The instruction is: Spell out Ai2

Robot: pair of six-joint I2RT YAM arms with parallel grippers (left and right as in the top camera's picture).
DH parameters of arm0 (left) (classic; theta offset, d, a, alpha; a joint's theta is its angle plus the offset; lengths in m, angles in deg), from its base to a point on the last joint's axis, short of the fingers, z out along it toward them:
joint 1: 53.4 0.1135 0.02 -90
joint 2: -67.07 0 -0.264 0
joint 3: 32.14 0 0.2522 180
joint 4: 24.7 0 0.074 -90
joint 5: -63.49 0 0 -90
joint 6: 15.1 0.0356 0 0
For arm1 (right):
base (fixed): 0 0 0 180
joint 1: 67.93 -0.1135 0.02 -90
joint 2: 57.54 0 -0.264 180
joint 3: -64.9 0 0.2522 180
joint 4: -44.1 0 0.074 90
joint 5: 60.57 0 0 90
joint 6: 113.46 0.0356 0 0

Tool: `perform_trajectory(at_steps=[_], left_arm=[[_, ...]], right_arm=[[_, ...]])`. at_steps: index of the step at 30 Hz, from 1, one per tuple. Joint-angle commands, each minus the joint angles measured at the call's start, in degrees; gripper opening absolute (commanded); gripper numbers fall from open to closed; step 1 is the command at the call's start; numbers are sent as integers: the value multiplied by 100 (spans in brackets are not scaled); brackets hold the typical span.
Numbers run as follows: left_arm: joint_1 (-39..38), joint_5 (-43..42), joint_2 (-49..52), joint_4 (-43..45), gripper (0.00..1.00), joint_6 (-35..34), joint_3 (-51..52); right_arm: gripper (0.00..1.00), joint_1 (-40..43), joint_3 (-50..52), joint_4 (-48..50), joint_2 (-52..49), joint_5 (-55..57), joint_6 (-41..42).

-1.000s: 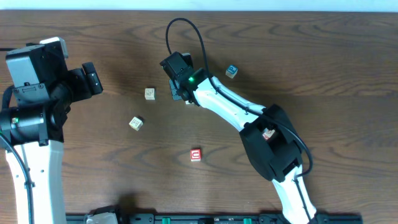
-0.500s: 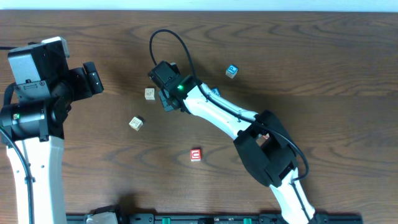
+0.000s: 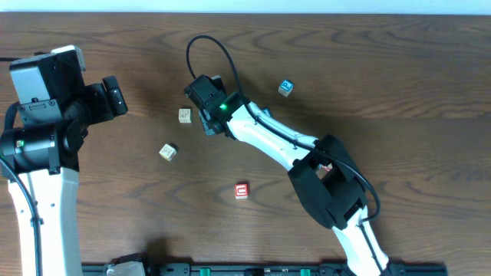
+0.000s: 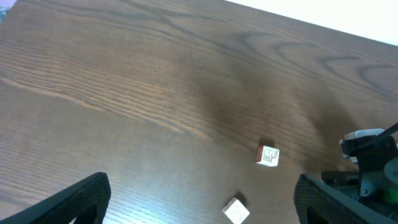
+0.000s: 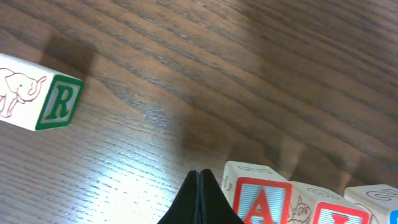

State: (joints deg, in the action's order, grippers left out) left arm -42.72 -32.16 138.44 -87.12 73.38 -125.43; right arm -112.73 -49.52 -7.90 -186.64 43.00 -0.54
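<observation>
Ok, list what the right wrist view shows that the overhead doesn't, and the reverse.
Only the right wrist: readable faces, namely an R block with an elephant, and a row of blocks starting with an A block just right of the shut right claw. Only the overhead: the red block, the blue block, the lower tan block and the left arm. Both: the wooden table, and probably the R block, seemingly the upper tan one overhead.

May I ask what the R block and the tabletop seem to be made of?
R block: probably pale wood, matte, with printed green letter and red elephant outline. Tabletop: dark wood-grain, perhaps laminate or veneer; soft glare suggests a satin finish.
</observation>
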Motion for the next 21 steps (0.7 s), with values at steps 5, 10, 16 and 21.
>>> perform_trajectory(at_steps=[5, 10, 16, 21], left_arm=[[22, -39, 31, 7, 95, -24, -90], [22, -42, 31, 4, 95, -24, -90], [22, -42, 31, 7, 95, -24, -90], [22, -42, 31, 9, 96, -22, -90]], right_arm=[[1, 52, -90, -61, -184, 39, -70], [1, 57, -90, -98, -240, 39, -70], [2, 61, -90, -111, -273, 37, -68], [1, 90, -90, -122, -293, 39, -61]])
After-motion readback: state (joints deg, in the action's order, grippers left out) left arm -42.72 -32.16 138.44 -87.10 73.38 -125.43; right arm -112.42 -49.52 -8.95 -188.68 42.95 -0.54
